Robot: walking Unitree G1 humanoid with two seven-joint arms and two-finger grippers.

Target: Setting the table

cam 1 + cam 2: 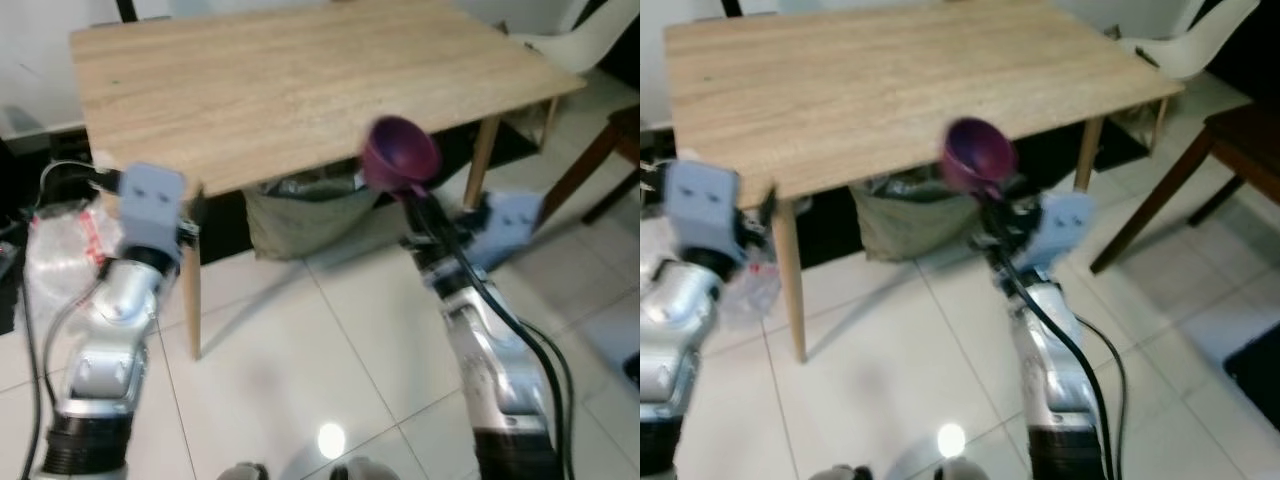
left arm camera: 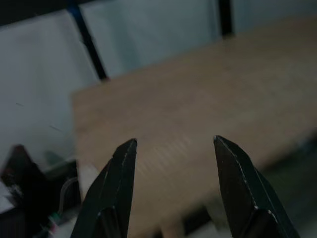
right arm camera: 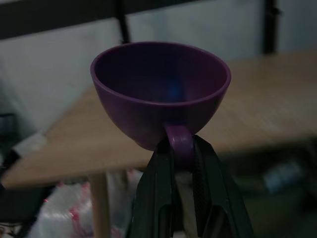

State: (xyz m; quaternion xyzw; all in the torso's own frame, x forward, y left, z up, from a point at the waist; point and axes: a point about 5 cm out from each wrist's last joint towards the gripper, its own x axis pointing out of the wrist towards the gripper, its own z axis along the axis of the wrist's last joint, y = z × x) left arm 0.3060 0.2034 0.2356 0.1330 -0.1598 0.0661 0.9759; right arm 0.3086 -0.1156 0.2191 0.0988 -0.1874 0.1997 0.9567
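Purple teacup (image 3: 161,91): one item, round-bowled, with a loop handle, carried upright with its mouth up. Held by the right gripper (image 3: 181,148), whose two black fingers are closed on the handle from either side, the bowl riding just above and beyond the fingertips. Position: in the air at the near edge of the wooden dining table (image 1: 300,90), about level with the tabletop or slightly over it; not yet set down. Key relation: the table surface lies straight ahead of the right gripper, past the cup, so the placing move would appear to be a forward reach and then a lowering; the cup's axis stands vertical, handle pointing back toward the wrist. The right arm is raised and extended forward, its cable trailing back along the forearm. Left gripper (image 2: 171,158): fingers spread apart, holding nothing, pointed at the table's near left corner, arm bent and raised. Beyond, under the table: an olive fabric bag (image 1: 300,215). Further right: a white chair (image 1: 580,40) and a dark wooden chair (image 1: 1230,140). Floor: white tiles (image 1: 300,350).
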